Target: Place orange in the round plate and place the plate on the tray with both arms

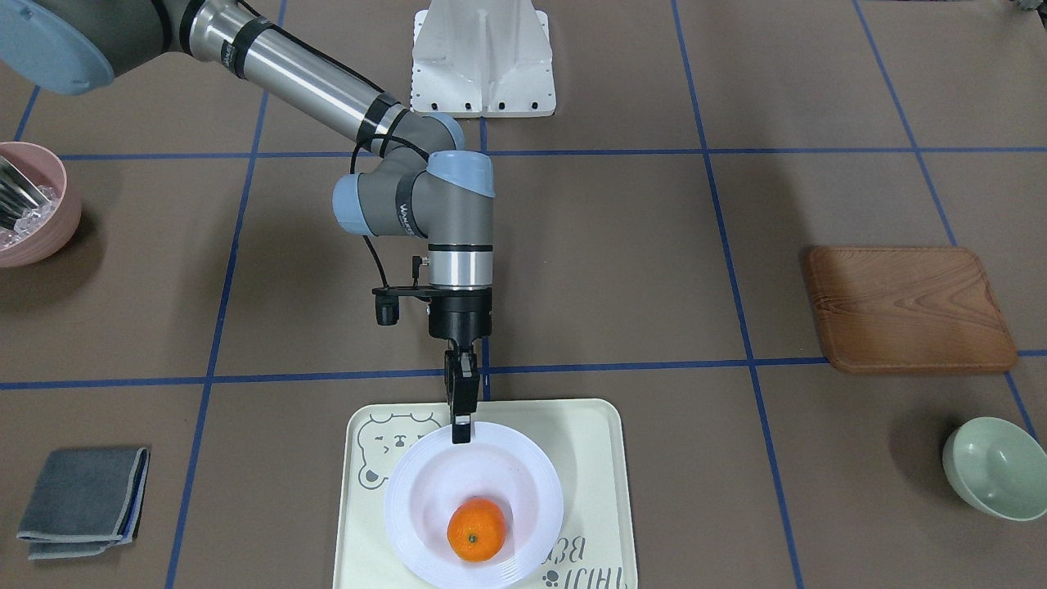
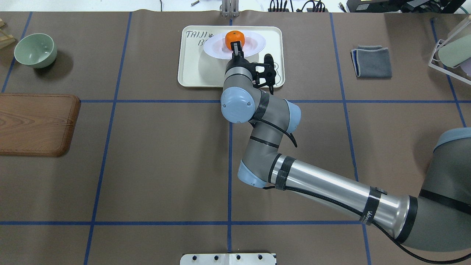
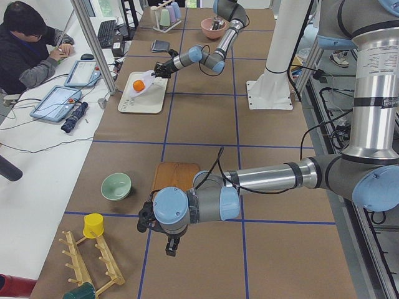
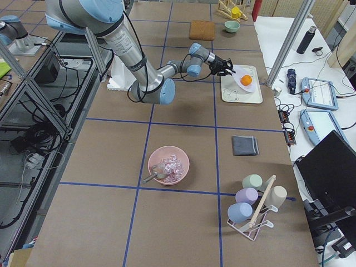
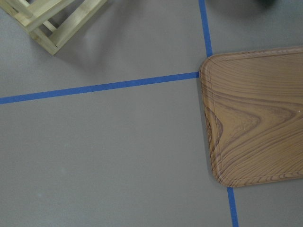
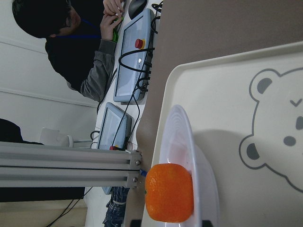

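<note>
Overhead exterior: my right gripper is letting go of the round plate at its near rim, the plate tilted over the tray. I judge that is why the orange sits against the far side. My left gripper hangs beside the wooden board; I cannot tell its opening.

Grey and brushed-silver right arm, light-blue joint caps, black cable and bands, black hand

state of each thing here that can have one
pale cream rectangular tray, flat on brown table
glossy white round plate, tilted over tray, rim being released
small bright orange fruit, lying in plate
right gripper, jaws opening at plate rim
left gripper, open or shut unclear
</note>
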`<state>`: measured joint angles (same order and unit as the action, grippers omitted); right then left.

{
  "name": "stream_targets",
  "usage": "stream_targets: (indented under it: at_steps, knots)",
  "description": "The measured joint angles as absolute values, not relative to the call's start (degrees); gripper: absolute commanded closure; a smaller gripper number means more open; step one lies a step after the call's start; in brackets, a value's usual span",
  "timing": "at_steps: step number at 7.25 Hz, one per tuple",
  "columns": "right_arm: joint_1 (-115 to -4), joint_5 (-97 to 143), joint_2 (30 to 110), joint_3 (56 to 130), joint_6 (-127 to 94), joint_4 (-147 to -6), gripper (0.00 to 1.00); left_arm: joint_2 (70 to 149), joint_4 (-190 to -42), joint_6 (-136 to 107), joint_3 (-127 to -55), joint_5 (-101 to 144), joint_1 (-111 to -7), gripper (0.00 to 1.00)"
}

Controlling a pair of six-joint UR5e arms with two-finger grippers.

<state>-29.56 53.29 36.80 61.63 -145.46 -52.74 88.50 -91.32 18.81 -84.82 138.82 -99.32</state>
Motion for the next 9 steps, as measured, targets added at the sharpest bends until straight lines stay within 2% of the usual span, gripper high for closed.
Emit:
stream_targets:
  at_steps: [3,5,7,9]
  knots:
    - [-31.71,61.77,37.16,69.8,-130.31,-57.96,0.0,88.33,-90.64,12.58,-87.2,138.08,-99.23,0.02]
    - [-33.78,70.86,40.51,79.46,-118.06,-66.38,0.0,86.87,-90.5,2.48,-91.4,137.88,-98.77,0.02]
    - [-37.68,83.74,49.07,91.1,-101.41,-71.59,0.0,83.74,-90.57,-5.14,-97.47,136.98,-97.29,0.02]
    - [-46.15,98.54,58.87,98.16,-75.76,-77.53,0.0,81.58,-90.76,-6.49,-100.99,135.96,-94.98,0.02]
